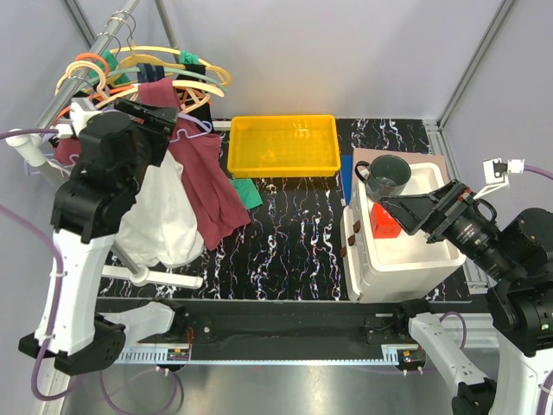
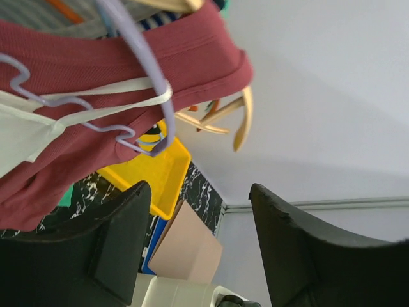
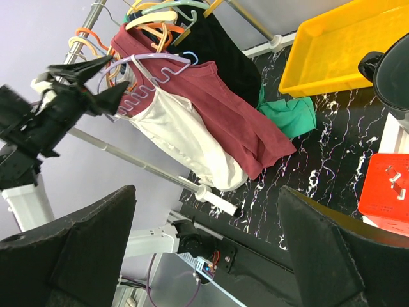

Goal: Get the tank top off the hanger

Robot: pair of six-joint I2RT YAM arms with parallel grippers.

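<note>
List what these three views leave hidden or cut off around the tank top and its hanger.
Top view: the left arm covers the straps of the tank top and most of the lavender hanger.
Left wrist view: the left edge cuts off the tank top's body; only straps and a patch of it show.
Right wrist view: whether the left gripper touches the hanger is too small to tell; the right edge cuts off the mug.

Table point(image 1: 294, 251): black top with white marble veining. Yellow tray point(image 1: 282, 167) sat at the far middle, open side up. Green cloth point(image 1: 248, 192) lay crumpled just beside the tray's near-left corner. White tub point(image 1: 406, 270) stood at right, a tan board point(image 1: 436, 161) showing at its far edge. White rack foot point(image 1: 173, 277) lay near-left.
</note>
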